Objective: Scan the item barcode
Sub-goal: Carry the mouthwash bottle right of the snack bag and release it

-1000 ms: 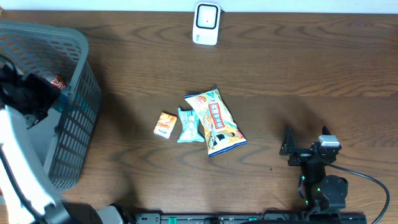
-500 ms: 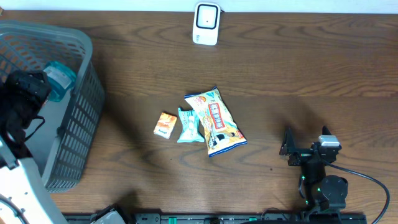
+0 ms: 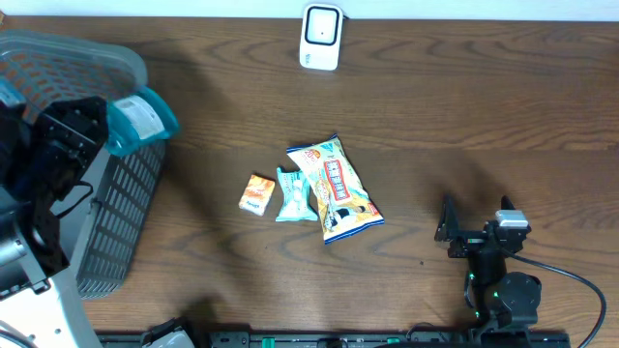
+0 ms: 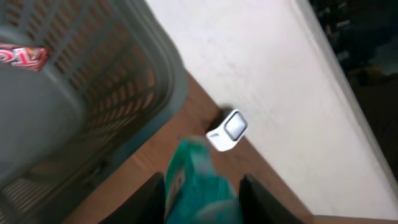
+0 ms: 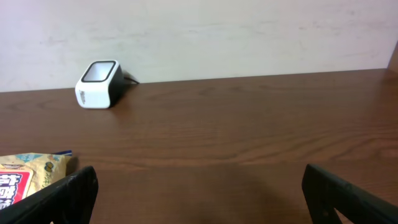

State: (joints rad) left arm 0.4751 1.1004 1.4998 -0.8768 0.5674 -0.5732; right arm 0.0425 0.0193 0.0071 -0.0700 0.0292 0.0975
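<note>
Resting at the near right of the desk [image 3: 464,116], the right gripper [image 3: 448,227] has its jaws spread wide and points toward the far edge. Its wrist camera shows bare wood between the two fingers and a corner of a yellow snack bag [image 5: 28,171] at the near left.

At the near left, the left arm rises beside a grey slatted basket [image 3: 121,208]. The left gripper [image 4: 202,180] has its jaws closed on a teal pouch [image 3: 143,116], one finger on each side of it. The pouch is held in the air over the right-hand rim of the basket, well clear of the desk, with a white label patch facing the overhead camera. It is well apart from the scanner. Inside the basket, the left wrist view shows a packet with red lettering [image 4: 22,57] lying against the wall.

Further in, near the middle of the desk, three snacks lie in a row. A small orange box [image 3: 256,194] is on the left. A small mint wrapper [image 3: 293,195] lies just beside it. The yellow snack bag is on the right, touching or slightly overlapping the wrapper.

At the far edge, just left of centre, stands the white scanner [image 3: 320,37] with its dark window. A pale wall [image 5: 249,31] is behind it.
</note>
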